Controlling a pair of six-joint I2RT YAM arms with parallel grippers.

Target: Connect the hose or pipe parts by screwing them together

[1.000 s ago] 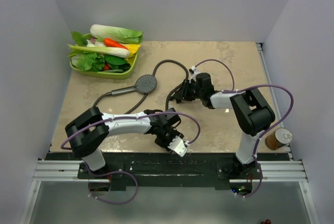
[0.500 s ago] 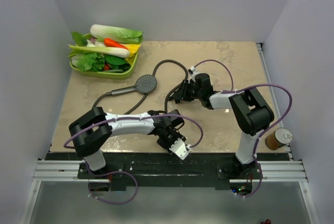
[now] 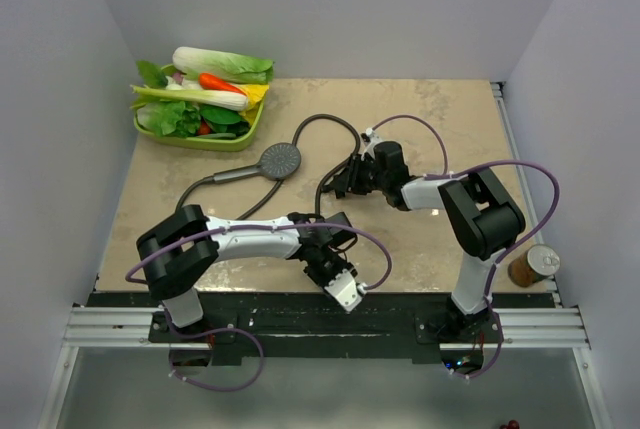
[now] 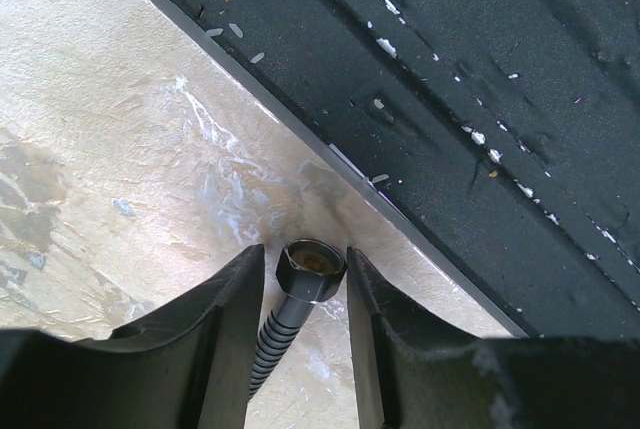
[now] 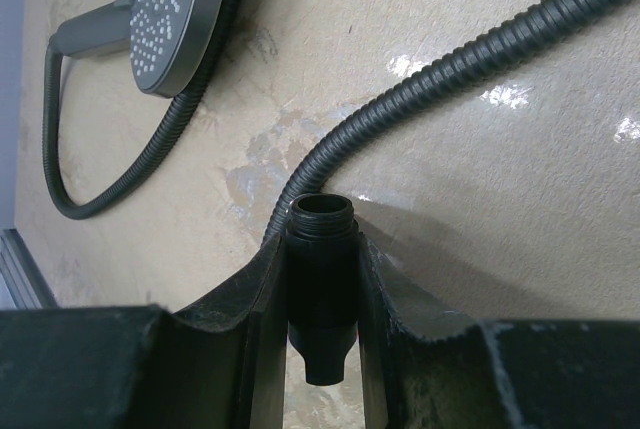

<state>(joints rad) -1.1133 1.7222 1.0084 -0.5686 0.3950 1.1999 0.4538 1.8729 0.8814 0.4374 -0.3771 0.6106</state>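
The surface (image 3: 440,119) is pale and shiny like stone. Plain pale walls (image 3: 330,9) stand around it on three sides. A black rail (image 3: 300,314) runs along the near edge.

In the far left corner sits a green tray (image 3: 200,139) full of toy vegetables (image 3: 220,64). A brown can (image 3: 533,265) stands on the surface in the near right corner.

The grey shower head (image 3: 280,160) lies near the middle with its round face up. The long dark hose (image 3: 330,124) curls in loops on the surface around it.

The left hand (image 4: 305,254) is low by the near edge, close to the rail. Its two fingers (image 4: 245,329) stand on both sides of the hose nut (image 4: 311,271). They are very close to the nut, but I cannot tell if they squeeze it.

The right hand (image 5: 322,249) is farther back, just to the right of the shower head. It is clamped on a short black threaded piece (image 5: 322,214), which sticks up between the fingers. The hose lies on the surface just behind it.
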